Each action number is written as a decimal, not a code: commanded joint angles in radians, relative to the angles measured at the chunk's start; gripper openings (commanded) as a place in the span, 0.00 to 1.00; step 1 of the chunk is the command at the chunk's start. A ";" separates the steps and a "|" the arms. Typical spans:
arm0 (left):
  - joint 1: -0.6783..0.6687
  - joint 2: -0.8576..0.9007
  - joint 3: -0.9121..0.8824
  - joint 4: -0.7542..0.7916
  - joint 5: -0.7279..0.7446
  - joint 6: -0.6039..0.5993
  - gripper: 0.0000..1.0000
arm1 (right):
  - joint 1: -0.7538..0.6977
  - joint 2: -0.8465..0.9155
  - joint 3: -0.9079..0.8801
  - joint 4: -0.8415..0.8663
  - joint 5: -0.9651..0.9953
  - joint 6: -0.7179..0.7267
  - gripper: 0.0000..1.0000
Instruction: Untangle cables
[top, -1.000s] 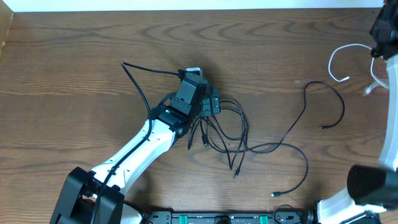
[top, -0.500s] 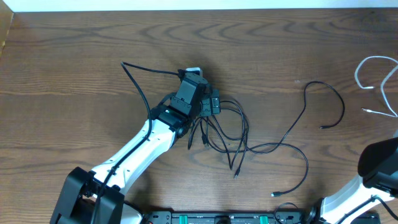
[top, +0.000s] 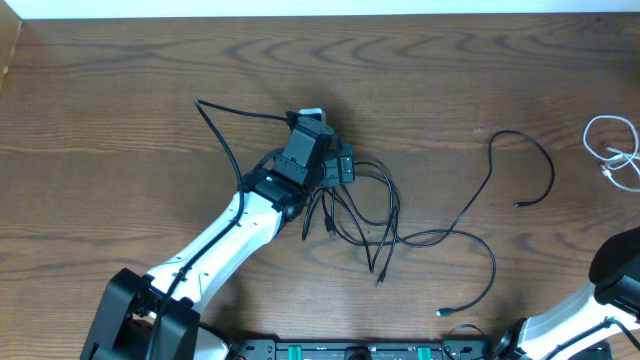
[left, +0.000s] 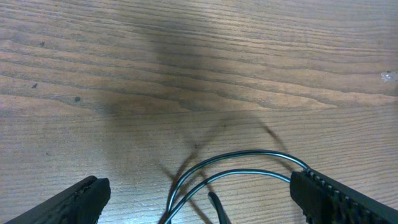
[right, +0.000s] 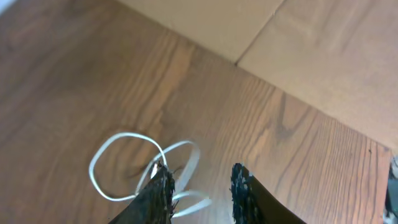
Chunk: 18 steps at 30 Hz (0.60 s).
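Two black cables (top: 362, 212) lie tangled in the middle of the table. Strands run right to a loop (top: 545, 165) and a plug end (top: 443, 313). My left gripper (top: 335, 165) hovers over the tangle's left side. In the left wrist view it (left: 199, 202) is wide open, with black cable strands (left: 239, 167) on the wood between its fingers (left: 71, 200). The white cable (top: 612, 145) lies coiled at the table's far right edge. In the right wrist view my right gripper (right: 200, 190) is open high above the white cable (right: 121, 163), whose ends run under its left finger (right: 157, 194).
The right arm's base (top: 620, 275) fills the lower right corner, and the left arm (top: 215, 245) crosses the lower left. The left arm's own black wire (top: 215, 125) reaches up and left from its gripper. The table's edge (right: 236, 62) lies just beyond the white cable.
The white cable has moved right and now lies on the table at the right edge. The right gripper's jaws have parted and let it go. The left arm has not moved.
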<state>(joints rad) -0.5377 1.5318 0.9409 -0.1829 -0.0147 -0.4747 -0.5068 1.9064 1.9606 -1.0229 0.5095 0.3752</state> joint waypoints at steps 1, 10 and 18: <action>0.005 0.004 0.003 -0.003 -0.017 0.002 0.98 | -0.010 -0.006 -0.040 0.002 -0.012 0.010 0.26; 0.005 0.004 0.003 -0.003 -0.017 0.002 0.98 | 0.032 -0.006 -0.045 -0.089 -0.341 0.015 0.28; 0.005 0.004 0.003 -0.003 -0.017 0.002 0.98 | 0.178 -0.006 -0.048 -0.271 -0.572 0.013 0.63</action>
<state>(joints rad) -0.5377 1.5318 0.9409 -0.1829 -0.0143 -0.4747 -0.3878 1.9068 1.9198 -1.2530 0.0650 0.3847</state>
